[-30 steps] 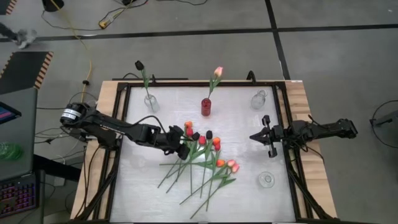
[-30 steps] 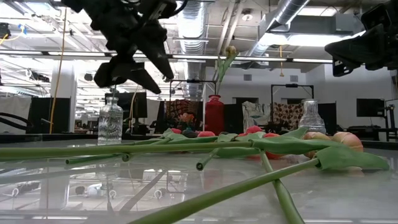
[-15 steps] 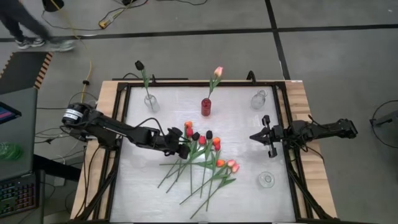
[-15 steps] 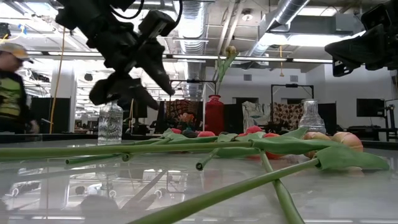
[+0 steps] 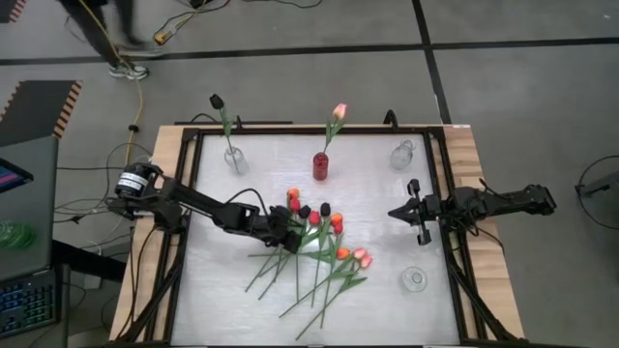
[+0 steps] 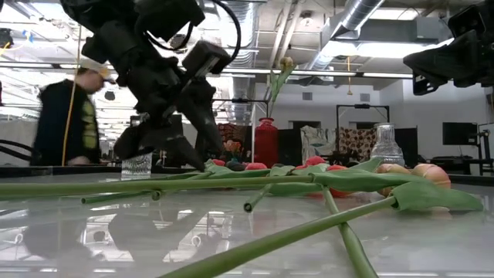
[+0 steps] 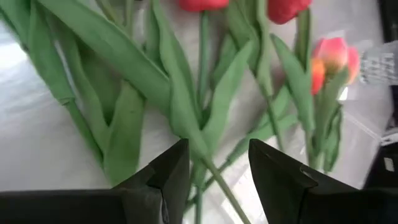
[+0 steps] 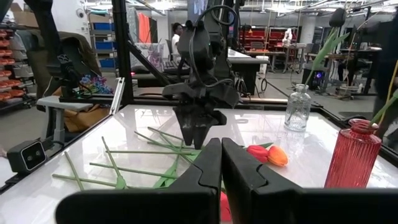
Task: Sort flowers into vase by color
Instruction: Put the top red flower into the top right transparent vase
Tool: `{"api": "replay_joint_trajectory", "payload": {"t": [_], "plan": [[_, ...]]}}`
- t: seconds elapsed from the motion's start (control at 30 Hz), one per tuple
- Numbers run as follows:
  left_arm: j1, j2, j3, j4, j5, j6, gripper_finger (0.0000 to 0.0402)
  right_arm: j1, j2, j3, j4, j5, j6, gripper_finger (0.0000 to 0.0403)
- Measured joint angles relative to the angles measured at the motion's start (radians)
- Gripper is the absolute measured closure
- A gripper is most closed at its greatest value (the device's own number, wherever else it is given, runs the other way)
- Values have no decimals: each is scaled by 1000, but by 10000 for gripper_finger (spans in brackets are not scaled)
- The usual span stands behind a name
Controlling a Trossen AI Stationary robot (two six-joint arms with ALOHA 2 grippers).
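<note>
A pile of tulips (image 5: 314, 249) lies flat at the table's middle, with red, orange, pink and black heads and long green stems crossing one another. My left gripper (image 5: 288, 235) hangs open just above the pile's left side, slanting down. In the left wrist view its fingers (image 7: 168, 174) stand on either side of a green stem (image 7: 210, 169) without touching it. A clear vase (image 5: 235, 160) at the far left holds a black tulip. A red vase (image 5: 320, 166) holds a pink one. My right gripper (image 5: 392, 213) waits shut and level at the right edge.
Two clear vases with nothing in them stand on the right, one at the far side (image 5: 402, 155) and one near the front (image 5: 414, 279). A black frame (image 5: 190, 193) rims the table. A person (image 6: 65, 127) walks in the room behind.
My left gripper has come down toward the tulip pile, staying open, and has rolled a little. The tulips lie as before. The person behind the table has walked toward the right.
</note>
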Motion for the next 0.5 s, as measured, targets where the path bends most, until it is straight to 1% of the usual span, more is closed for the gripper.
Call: {"api": "replay_joint_trajectory", "payload": {"t": [0.13, 0.37, 0.5], "plan": [[16, 25, 0, 0, -5, 2, 249, 0, 0, 0, -1, 0, 0, 362], [31, 24, 0, 4, -29, 11, 249, 0, 0, 0, -2, 0, 0, 362], [30, 24, 0, -25, -34, 11, 249, 0, 0, 0, -2, 0, 0, 362]]}}
